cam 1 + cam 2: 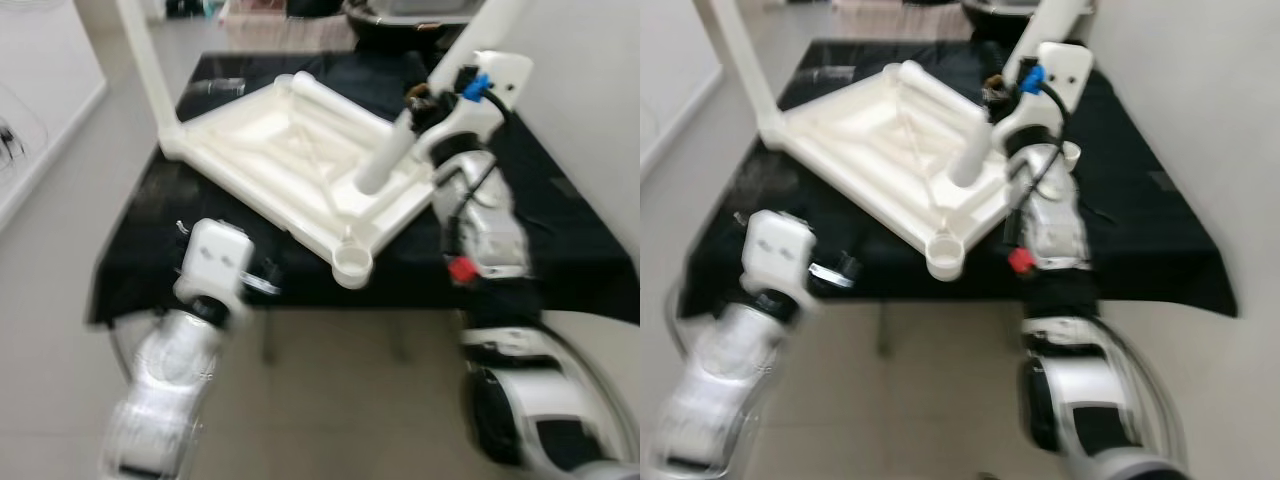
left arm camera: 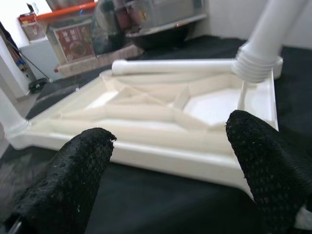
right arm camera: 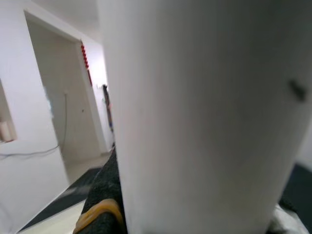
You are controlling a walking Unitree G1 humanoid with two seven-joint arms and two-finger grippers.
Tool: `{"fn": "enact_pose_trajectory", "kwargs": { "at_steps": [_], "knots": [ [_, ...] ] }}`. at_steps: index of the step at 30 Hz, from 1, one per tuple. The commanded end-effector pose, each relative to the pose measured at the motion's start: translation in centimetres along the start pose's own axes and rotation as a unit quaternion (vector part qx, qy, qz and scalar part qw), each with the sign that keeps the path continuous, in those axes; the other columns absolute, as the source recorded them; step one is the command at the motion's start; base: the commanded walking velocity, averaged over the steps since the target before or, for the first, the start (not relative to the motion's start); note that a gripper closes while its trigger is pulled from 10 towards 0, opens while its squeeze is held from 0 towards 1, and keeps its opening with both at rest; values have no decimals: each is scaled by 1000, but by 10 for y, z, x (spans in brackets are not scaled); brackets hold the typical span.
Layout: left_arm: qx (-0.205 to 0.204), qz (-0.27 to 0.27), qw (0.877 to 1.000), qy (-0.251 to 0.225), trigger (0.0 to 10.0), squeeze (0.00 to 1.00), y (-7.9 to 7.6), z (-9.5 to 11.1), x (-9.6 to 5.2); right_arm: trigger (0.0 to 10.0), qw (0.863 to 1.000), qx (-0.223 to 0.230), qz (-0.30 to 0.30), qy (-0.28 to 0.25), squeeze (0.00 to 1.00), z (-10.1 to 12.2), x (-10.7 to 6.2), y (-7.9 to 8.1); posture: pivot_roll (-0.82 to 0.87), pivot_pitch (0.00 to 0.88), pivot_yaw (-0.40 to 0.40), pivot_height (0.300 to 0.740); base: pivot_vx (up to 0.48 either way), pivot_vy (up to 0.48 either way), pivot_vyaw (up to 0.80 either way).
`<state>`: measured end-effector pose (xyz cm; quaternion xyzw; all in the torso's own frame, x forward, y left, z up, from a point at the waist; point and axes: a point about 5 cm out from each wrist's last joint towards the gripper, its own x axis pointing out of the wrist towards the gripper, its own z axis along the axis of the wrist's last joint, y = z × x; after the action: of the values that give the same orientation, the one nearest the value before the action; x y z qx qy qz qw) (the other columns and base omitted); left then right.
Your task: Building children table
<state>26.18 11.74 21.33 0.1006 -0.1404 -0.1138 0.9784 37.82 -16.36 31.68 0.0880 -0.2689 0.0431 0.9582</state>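
The white children's tabletop [image 1: 300, 165] lies upside down on a black-covered table [image 1: 570, 240]. One white leg [image 1: 148, 70] stands upright in its far left corner. A second leg [image 1: 335, 100] lies loose across its far side. My right gripper [image 1: 420, 108] is shut on a third leg [image 1: 385, 160], which is tilted with its threaded end [image 2: 254, 68] down over the tabletop's right part. In the right wrist view this leg [image 3: 195, 117] is pressed against a black finger [image 3: 105, 195]. The near corner socket [image 1: 352, 262] is empty. My left gripper [image 2: 170, 165] is open in front of the tabletop's near edge, holding nothing.
The table's front edge [image 1: 300, 300] faces me, with grey floor [image 1: 320, 400] below. A white wall [image 1: 590, 90] runs along the right side. A dark basin [image 2: 156, 29] and boxes [image 2: 73, 39] stand behind the table.
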Motion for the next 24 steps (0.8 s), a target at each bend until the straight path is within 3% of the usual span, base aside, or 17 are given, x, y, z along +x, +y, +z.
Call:
{"fn": "enact_pose_trajectory", "kwargs": {
  "at_steps": [1, 5, 7, 9, 10, 11, 12, 16, 17, 19, 20, 22, 24],
  "knots": [
    [7, 13, 1000, 14, 10000, 0, 6, -4, -3, 10000, 1000, 12, 18, -14, 0, 6, 3, 12, 113, 136, -32, 740, 0, 0, 0],
    [6, 8, 1000, 17, 10000, 0, 4, -6, -4, 10000, 999, 12, 34, -7, 0, 7, 9, 11, 112, 139, -34, 740, 0, 0, 0],
    [3, 4, 1000, 18, 10000, 0, 2, -6, -5, 10000, 998, 16, 67, 7, 0, 5, 14, 12, 112, 139, -34, 740, 0, 0, 0],
    [-4, -4, 1000, 18, 10000, 0, -3, -6, -7, 10000, 990, 18, 137, 39, 0, 1, 22, 16, 109, 141, -37, 740, 0, 0, 0],
    [-4, -4, 1000, 18, 10000, 0, -3, -6, -7, 10000, 990, 18, 137, 39, 0, 1, 22, 16, 109, 141, -37, 740, 0, 0, 0],
    [-9, -15, 1000, 17, 10000, 0, -9, -5, -9, 10000, 973, 31, 215, 75, 0, -5, 25, 22, 112, 144, -39, 740, 0, 0, 0],
    [-15, -22, 1000, 17, 10000, 0, -13, -4, -10, 10000, 964, 26, 251, 88, 0, -5, 26, 25, 114, 148, -40, 740, 0, 0, 0],
    [-24, -35, 999, 14, 10000, 0, -18, -3, -12, 10000, 950, 23, 295, 100, 0, -4, 28, 27, 113, 147, -48, 740, 0, 0, 0],
    [-32, -48, 998, 13, 10000, 0, -23, -2, -14, 10000, 937, 23, 328, 117, 0, -3, 29, 30, 117, 157, -52, 740, 0, 0, 0],
    [-52, -70, 996, 14, 10000, 0, -34, 0, -19, 10000, 897, 67, 416, 132, 0, 4, 29, 38, 114, 158, -51, 740, 0, 0, 0],
    [-59, -77, 995, 15, 10000, 0, -38, 1, -21, 10000, 881, 69, 451, 128, 0, 7, 27, 41, 115, 162, -55, 740, 0, 0, 0],
    [-59, -77, 995, 15, 10000, 0, -38, 1, -21, 10000, 881, 69, 451, 128, 0, 7, 27, 41, 115, 162, -55, 740, 0, 0, 0],
    [-70, -90, 993, 17, 10000, 0, -48, 3, -25, 10000, 855, 67, 497, 131, 0, 7, 25, 45, 120, 169, -59, 740, 0, 0, 0]
  ]
}}
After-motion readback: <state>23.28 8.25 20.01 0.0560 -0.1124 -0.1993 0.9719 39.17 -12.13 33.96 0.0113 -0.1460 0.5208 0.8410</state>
